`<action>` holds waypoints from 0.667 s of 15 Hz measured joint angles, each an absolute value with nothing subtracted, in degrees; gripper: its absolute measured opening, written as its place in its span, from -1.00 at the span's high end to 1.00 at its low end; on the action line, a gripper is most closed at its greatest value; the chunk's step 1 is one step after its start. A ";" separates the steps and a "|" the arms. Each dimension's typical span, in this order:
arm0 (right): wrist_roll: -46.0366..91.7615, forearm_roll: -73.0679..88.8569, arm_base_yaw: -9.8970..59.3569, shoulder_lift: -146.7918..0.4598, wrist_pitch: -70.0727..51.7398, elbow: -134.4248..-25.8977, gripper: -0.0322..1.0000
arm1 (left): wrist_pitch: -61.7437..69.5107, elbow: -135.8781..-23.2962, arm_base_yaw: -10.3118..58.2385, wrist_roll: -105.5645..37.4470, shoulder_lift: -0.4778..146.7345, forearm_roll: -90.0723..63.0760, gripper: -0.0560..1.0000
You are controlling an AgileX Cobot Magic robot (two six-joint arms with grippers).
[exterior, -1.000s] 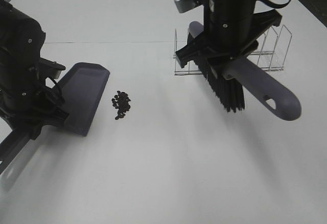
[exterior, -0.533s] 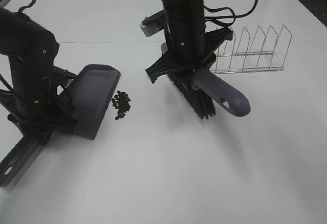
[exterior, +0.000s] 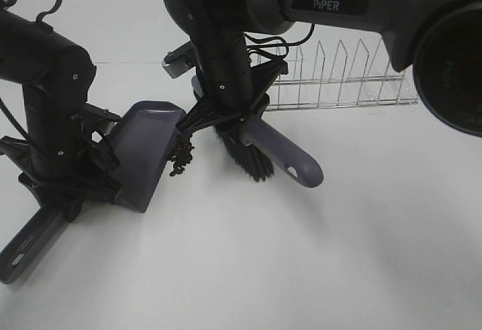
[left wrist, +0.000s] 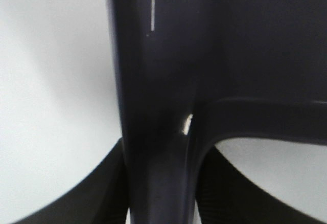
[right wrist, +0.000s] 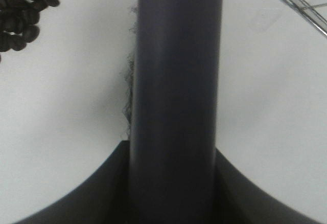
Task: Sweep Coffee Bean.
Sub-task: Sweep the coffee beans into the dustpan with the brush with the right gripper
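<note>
Right wrist view cuts off the coffee bean (right wrist: 20, 9) cluster; right claw (right wrist: 172, 150) clenches the brush (right wrist: 176, 70), left claw (left wrist: 163, 155) the dustpan (left wrist: 168, 55).

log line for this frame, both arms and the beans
left gripper: shut on dustpan | right gripper: shut on brush | coffee beans: on table between dustpan lip and brush bristles, none in pan yet

One dustpan (exterior: 147, 145) and one brush (exterior: 294, 166) are counted. One wire rack (exterior: 339, 81) and one bench (exterior: 316, 270) are seen. The coffee bean (exterior: 181, 163) is found as one cluster; its tiny, partly hidden beans cannot be counted exactly. Two end effectors are counted: the left end effector (left wrist: 162, 193) and the right end effector (right wrist: 172, 183).
</note>
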State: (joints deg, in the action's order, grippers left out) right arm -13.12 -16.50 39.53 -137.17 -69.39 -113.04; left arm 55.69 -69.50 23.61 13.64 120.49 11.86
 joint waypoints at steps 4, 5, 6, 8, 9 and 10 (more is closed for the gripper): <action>-10.71 -11.00 39.76 -138.08 -69.21 -113.67 0.40 | 60.50 -73.17 23.78 11.86 122.50 11.29 0.26; -10.66 -10.08 39.76 -138.14 -69.21 -113.67 0.40 | 60.68 -73.51 23.78 11.69 122.56 10.94 0.26; -10.14 -8.02 39.76 -138.31 -69.16 -113.67 0.40 | 60.73 -74.14 23.78 10.89 122.84 10.26 0.26; -9.22 -3.90 39.59 -138.83 -66.58 -113.67 0.40 | 60.91 -74.43 23.78 9.85 122.96 8.48 0.26; -9.22 -1.55 39.59 -138.94 -64.86 -113.67 0.40 | 61.02 -74.43 23.78 9.68 122.96 7.85 0.26; -9.22 0.80 39.59 -138.94 -62.68 -113.67 0.40 | 61.02 -74.43 23.78 9.68 122.96 7.68 0.26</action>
State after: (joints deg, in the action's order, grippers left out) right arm -9.22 0.80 39.59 -138.94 -62.68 -113.67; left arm 61.02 -74.43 23.78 9.68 122.96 7.68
